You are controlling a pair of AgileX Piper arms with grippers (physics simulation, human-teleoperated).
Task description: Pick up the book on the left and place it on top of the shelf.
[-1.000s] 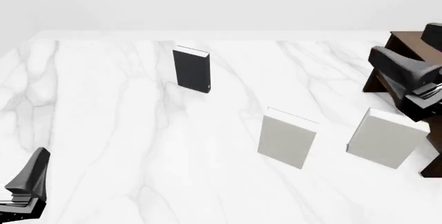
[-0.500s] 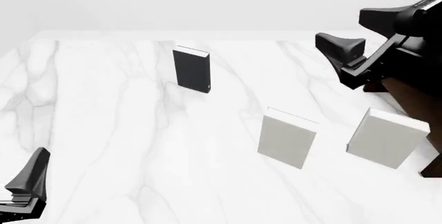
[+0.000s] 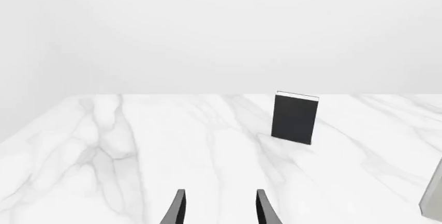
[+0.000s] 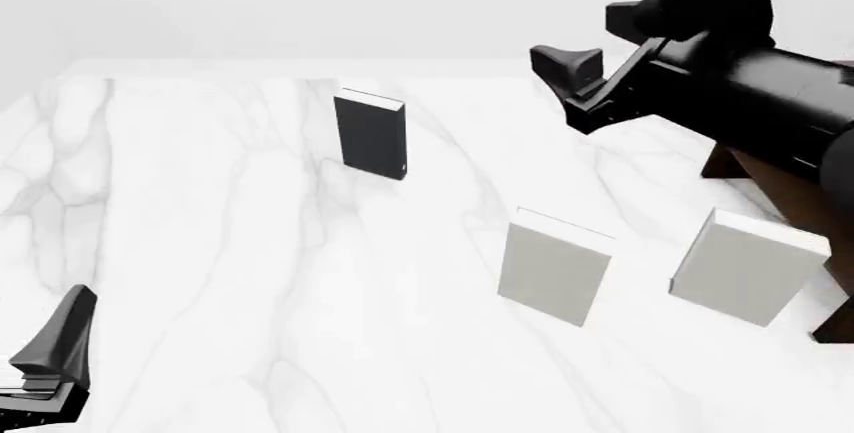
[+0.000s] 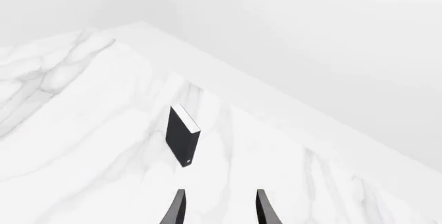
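Observation:
The book [image 4: 370,135] is dark charcoal with a white page edge and stands upright on the marble table at the far left-centre. It also shows in both wrist views [image 3: 295,118] [image 5: 182,136]. The dark brown shelf [image 4: 798,205] stands at the right edge, mostly hidden behind my right arm. My right gripper [image 4: 577,38] hangs open in the air well to the right of the book and higher than it, its fingers [image 5: 177,207] apart with nothing between them. My left gripper [image 4: 56,348] rests low at the near left, open and empty, its fingers [image 3: 264,208] pointing toward the book from far off.
Two pale grey books stand upright on the near right: one in the middle [image 4: 554,268], one in front of the shelf [image 4: 745,265]. A sliver of a pale book [image 3: 433,195] shows in the left wrist view. The white marble table [image 4: 200,233] stretches between the left gripper and the dark book.
My right arm has risen from in front of the shelf and swung left and forward, toward the dark book. The left arm and all books have stayed put.

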